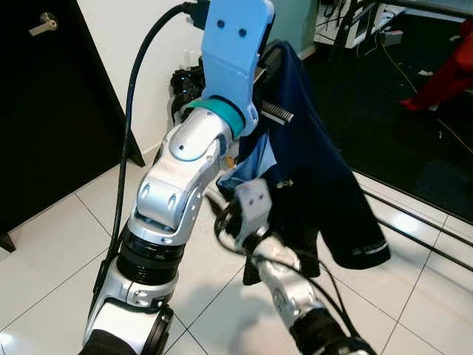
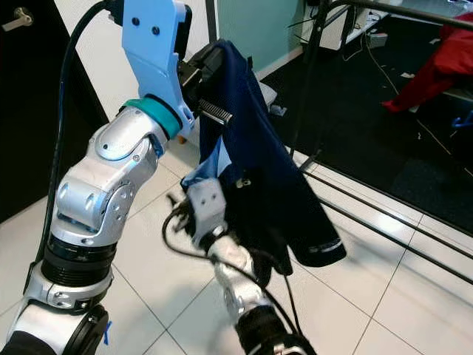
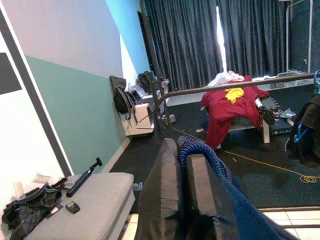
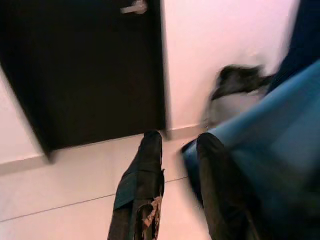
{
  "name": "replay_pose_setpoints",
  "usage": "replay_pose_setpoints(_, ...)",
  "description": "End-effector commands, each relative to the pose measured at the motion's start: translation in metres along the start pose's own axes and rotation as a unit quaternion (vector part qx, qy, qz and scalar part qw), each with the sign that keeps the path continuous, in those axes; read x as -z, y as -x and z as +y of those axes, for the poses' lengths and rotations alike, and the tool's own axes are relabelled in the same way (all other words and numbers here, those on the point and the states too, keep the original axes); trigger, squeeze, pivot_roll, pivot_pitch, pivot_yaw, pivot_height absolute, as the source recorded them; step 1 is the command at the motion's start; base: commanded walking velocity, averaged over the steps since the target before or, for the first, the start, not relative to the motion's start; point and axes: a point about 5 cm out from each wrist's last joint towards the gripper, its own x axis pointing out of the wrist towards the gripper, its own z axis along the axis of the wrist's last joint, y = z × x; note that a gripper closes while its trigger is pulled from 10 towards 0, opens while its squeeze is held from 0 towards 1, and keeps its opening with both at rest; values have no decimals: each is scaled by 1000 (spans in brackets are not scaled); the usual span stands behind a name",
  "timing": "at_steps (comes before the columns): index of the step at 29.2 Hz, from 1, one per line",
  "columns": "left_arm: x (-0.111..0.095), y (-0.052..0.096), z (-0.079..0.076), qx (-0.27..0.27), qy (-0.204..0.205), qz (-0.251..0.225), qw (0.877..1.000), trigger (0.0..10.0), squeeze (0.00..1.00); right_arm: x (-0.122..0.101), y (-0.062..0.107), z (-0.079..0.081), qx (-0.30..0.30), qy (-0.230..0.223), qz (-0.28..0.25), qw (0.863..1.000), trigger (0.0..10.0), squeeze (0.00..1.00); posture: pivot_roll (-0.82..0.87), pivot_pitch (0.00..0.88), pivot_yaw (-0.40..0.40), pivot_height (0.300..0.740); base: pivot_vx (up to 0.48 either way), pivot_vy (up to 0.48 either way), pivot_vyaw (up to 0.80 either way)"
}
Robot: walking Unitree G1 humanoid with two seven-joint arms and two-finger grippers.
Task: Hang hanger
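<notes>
The left tool point(image 3: 182, 165) is raised high, its two black fingers pressed close together on a dark navy garment point(image 1: 325, 185) whose knitted blue edge bunches up between the fingertips in the left wrist view. The garment drapes down from that grip in one long fall, navy on the outside with a paler blue lining point(image 1: 251, 163) showing near the silver arm, and a thin pale stripe along its lower hem. No hanger can be made out under the cloth, and no writing or label on it is readable. The right tool point(image 4: 175, 150) sits lower, just beside the hanging cloth, its two fingers spread apart with blue fabric lying against one of them; nothing is clamped between them. Behind, one dark metal rail point(image 3: 230, 86) runs across the room on its upright post, and a red garment point(image 3: 227, 107) lies draped beyond it. One black door point(image 1: 44, 96) with a silver handle stands to the robot's left, over white floor tiles point(image 1: 52, 259). A grey bench point(image 3: 90, 200) along the green wall carries a black bag and a few small items.
</notes>
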Motion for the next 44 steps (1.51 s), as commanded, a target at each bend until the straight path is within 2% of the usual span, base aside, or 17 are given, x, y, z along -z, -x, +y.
replay_pose_setpoints(1, 10, 3, 10, -34, -41, 18, 998, 0, 0, -12, 8, -3, 7, 80, -28, 996, 10000, 0, -184, 145, 150, 740, 0, 0, 0)
replay_pose_setpoints(2, 23, 4, 14, -50, -60, 46, 996, 0, 0, -22, 14, -3, -2, 130, -49, 990, 10000, 0, -178, 146, 147, 740, 0, 0, 0)
replay_pose_setpoints(3, 23, 4, 14, -50, -60, 46, 996, 0, 0, -22, 14, -3, -2, 130, -49, 990, 10000, 0, -178, 146, 147, 740, 0, 0, 0)
replay_pose_setpoints(5, 42, 7, 16, -61, -76, 78, 992, 0, 0, -40, 36, 7, -62, 192, -74, 977, 10000, 0, -175, 151, 144, 740, 0, 0, 0)
replay_pose_setpoints(9, 49, 10, 16, -59, -74, 86, 992, 0, 0, -47, 58, 17, -117, 208, -71, 968, 10000, 0, -190, 157, 142, 740, 0, 0, 0)
replay_pose_setpoints(11, 59, 11, 11, -45, -60, 95, 993, 0, 0, -55, 85, 11, -134, 219, -54, 965, 10000, 0, -230, 165, 157, 740, 0, 0, 0)
replay_pose_setpoints(14, 62, 11, 9, -39, -55, 97, 993, 0, 0, -58, 91, 9, -133, 227, -50, 963, 10000, 0, -230, 165, 157, 740, 0, 0, 0)
replay_pose_setpoints(15, 64, 12, 5, -26, -49, 98, 994, 0, 0, -63, 99, -5, -107, 246, -40, 963, 10000, 953, -256, 166, 166, 740, 0, 0, 0)
replay_pose_setpoints(16, 65, 13, 1, -12, -46, 95, 994, 0, 0, -63, 105, -21, -81, 261, -24, 962, 10000, 1000, -265, 164, 170, 740, 0, 0, 0)
replay_pose_setpoints(20, 64, 20, -7, 37, -53, 76, 995, 0, 0, -65, 117, -54, -38, 327, 23, 944, 10000, 1000, -265, 164, 170, 740, 0, 0, 0)
replay_pose_setpoints(24, 67, 26, -10, 62, -61, 73, 994, 0, 0, -73, 118, -65, -28, 365, 34, 930, 10000, 1000, -286, 156, 177, 740, 0, 0, 0)
replay_pose_setpoints(25, 69, 28, -11, 69, -61, 75, 993, 0, 0, -76, 118, -68, -27, 376, 38, 925, 10000, 0, -286, 156, 177, 740, 0, 0, 0)
replay_pose_setpoints(26, 70, 31, -13, 83, -60, 71, 992, 0, 0, -81, 117, -76, -37, 396, 54, 916, 10000, 0, -282, 158, 168, 740, 0, 0, 0)
replay_pose_setpoints(30, 66, 33, -16, 94, -52, 57, 993, 0, 0, -82, 115, -81, -49, 396, 65, 915, 10000, 0, -278, 159, 164, 740, 0, 0, 0)
replay_pose_setpoints(32, 63, 34, -19, 102, -47, 50, 992, 0, 0, -81, 109, -83, -48, 373, 57, 925, 10000, 0, -272, 160, 160, 740, 0, 0, 0)
replay_pose_setpoints(37, 58, 39, -27, 123, -37, 36, 991, 0, 0, -73, 91, -87, -36, 243, 26, 969, 10000, 0, -249, 160, 152, 740, 0, 0, 0)
replay_pose_setpoints(44, 50, 41, -33, 141, -22, 19, 990, 0, 0, -59, 79, -97, -33, 189, 38, 981, 10000, 0, -236, 158, 153, 740, 0, 0, 0)
